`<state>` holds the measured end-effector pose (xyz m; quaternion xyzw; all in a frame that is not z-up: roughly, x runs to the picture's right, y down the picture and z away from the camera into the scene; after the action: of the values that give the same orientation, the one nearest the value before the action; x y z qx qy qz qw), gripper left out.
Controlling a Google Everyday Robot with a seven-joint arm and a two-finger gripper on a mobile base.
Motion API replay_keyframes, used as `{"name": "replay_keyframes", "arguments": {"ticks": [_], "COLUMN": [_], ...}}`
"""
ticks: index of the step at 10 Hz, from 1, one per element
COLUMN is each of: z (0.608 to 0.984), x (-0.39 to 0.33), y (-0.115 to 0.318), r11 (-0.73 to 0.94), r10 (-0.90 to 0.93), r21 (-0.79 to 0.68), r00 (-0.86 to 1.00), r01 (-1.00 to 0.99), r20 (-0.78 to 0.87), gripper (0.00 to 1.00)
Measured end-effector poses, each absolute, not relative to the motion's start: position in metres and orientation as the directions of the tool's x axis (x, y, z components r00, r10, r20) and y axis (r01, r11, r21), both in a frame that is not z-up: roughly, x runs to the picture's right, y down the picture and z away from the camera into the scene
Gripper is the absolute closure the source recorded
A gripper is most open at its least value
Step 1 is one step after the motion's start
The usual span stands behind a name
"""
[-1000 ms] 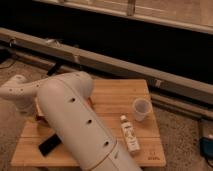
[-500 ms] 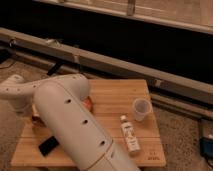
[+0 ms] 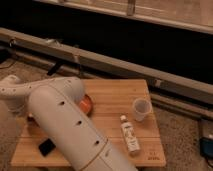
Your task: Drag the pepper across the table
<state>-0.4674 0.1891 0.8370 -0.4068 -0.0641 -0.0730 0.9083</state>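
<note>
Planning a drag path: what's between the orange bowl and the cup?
Camera view: bare table between bowl and cup; the bottle sits nearer the front edge. The tool is out of sight, presumably behind the arm.

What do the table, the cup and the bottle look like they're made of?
Table: light wood, matt finish, plank grain showing. Cup: probably translucent plastic, pale and cloudy-looking. Bottle: likely white plastic, lying on its side, with what seems a printed label. The hand is hidden behind the arm over the table's left side.
</note>
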Motion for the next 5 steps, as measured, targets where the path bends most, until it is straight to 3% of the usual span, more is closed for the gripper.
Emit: {"name": "replay_keyframes", "arguments": {"ticks": [5], "z": [0.836], "x": [-0.489], "y": [0.190], "r11": [0.650], "r10": [-0.106], "r21": [-0.722], "r00": [0.970], "r01": [0.235], "r20": [0.220], "gripper": [0.85]}}
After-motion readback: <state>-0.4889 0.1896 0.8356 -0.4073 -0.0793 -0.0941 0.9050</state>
